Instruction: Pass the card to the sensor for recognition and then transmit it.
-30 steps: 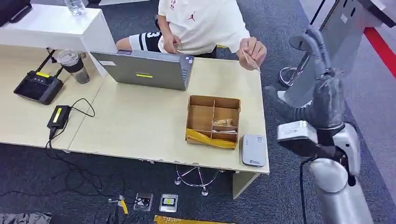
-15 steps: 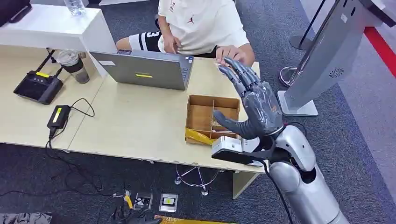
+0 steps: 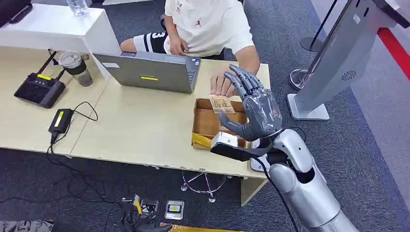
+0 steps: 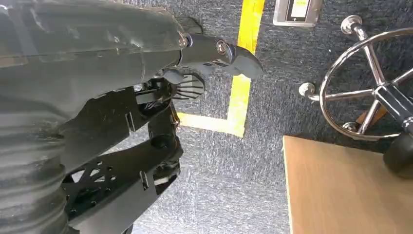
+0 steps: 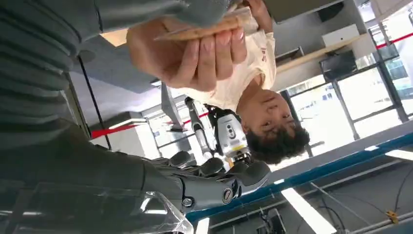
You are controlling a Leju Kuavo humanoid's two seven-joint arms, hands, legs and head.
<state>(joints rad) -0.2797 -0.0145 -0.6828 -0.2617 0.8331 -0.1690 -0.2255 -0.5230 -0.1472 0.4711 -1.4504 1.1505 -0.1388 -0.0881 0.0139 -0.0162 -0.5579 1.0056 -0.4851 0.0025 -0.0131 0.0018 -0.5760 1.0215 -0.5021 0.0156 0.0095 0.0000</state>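
Note:
A person's hand (image 3: pixel 220 87) holds a small tan card (image 3: pixel 222 104) up against the palm of my right hand (image 3: pixel 254 108). My right hand is raised over the cardboard box (image 3: pixel 205 123), fingers spread and thumb stretched out below the card. In the right wrist view the person's fingers (image 5: pixel 195 53) pinch the card (image 5: pixel 204 30) next to my thumb. The white card sensor (image 3: pixel 256 165) lies at the table's front right corner, mostly hidden behind my right forearm. My left hand (image 4: pixel 146 122) hangs beside the table above the carpet, holding nothing.
A person in a white shirt (image 3: pixel 208 24) sits behind the table with a grey laptop (image 3: pixel 150 72). A cup (image 3: pixel 77 67), a black device (image 3: pixel 39 89) and cabled charger (image 3: pixel 60 120) lie to the left. A grey kiosk (image 3: pixel 338 53) stands to the right.
My right arm swung in from the right and now stands over the box. The person's hand moved from the table's far edge and brought the card up to my palm.

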